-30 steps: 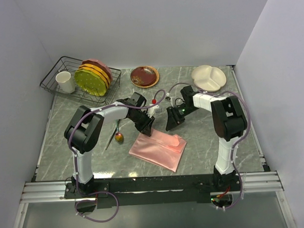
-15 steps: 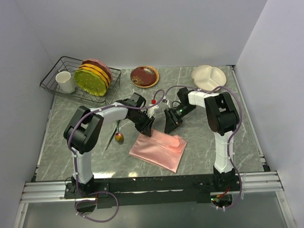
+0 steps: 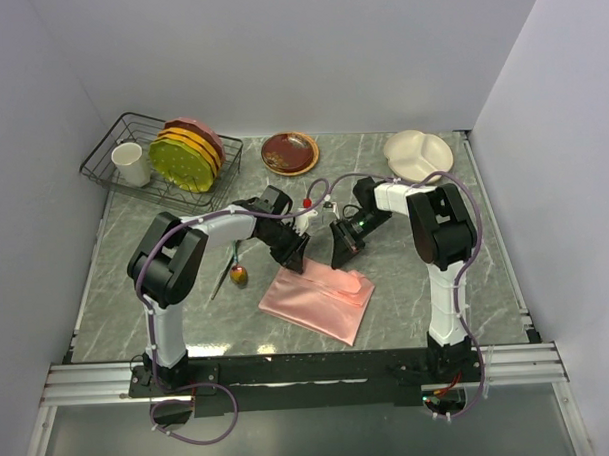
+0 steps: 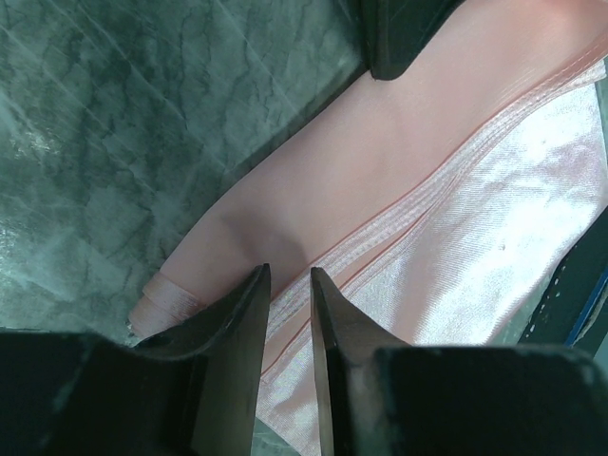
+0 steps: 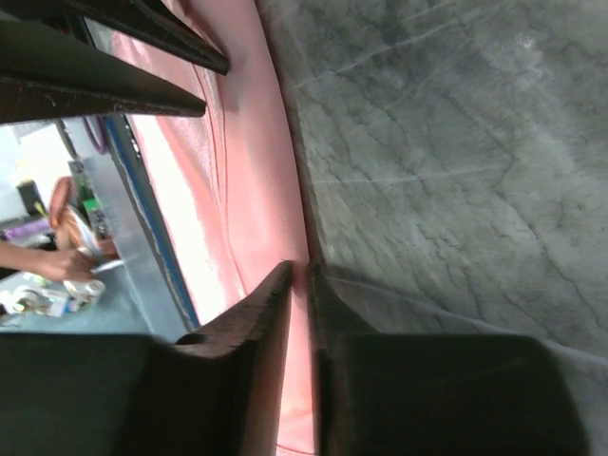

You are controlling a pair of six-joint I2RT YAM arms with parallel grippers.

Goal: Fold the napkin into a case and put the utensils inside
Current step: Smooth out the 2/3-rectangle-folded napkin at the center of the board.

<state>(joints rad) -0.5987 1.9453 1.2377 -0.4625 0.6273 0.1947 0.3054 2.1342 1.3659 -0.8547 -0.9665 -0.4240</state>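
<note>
One napkin (image 3: 319, 298), folded, sits mid-table, with bare table (image 3: 397, 300) showing on every side. Its far edge is pinched once: left gripper (image 4: 288, 275) partly open at the hem, right gripper (image 5: 298, 268) closed on the border. Two utensils (image 3: 239, 276) lie left of it, not touching the cloth.

The napkin (image 3: 322, 297) is glossy salmon-pink, and its sheen pales almost to white where light catches it. The surface (image 3: 407, 284) is grey-green marble with pale veins. At 9 o'clock from the napkin, the utensils (image 3: 233, 273) show a gold head and dark handles. At 11 o'clock a black wire rack (image 3: 102, 145) holds a cream mug (image 3: 132, 164), yellow-green speckled plates (image 3: 180, 162) and a pink plate (image 3: 203, 131). At 12 o'clock is a dark red plate (image 3: 289, 152) with a gold rim, and at 1 o'clock a cream plate (image 3: 419, 155). The fingers (image 4: 228, 342) are black.
</note>
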